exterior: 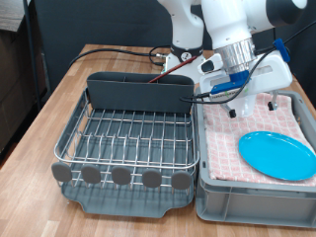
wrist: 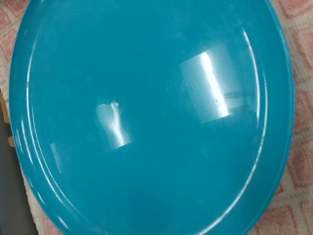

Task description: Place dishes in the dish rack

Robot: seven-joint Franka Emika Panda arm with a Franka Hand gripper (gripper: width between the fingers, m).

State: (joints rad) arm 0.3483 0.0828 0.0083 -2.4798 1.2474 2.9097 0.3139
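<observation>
Claw (exterior: 251,102): hangs above the far part of the grey crate (exterior: 212,193), at the exterior view's right. Its fingers point down toward the pink checked cloth (exterior: 225,143) lining the crate. The fingers are spread wide; nothing is seen between them. A white housing with blue parts and dark cables sits around the wrist.

Plate (exterior: 277,154): oval, light blue, lying flat on the cloth in the crate, nearer the viewer and to the right of the claw, apart from it. In the wrist view the plate (wrist: 147,108) fills almost the whole picture, with two bright light reflections on its surface and cloth showing at the corners.

Dish rack (exterior: 126,140): silver wire on a grey tray, just beside the crate on its left, on the wooden worktop (exterior: 35,114). Dark-grey caddy (exterior: 138,92) stands at its far edge; round grey discs (exterior: 120,176) line its near edge.
</observation>
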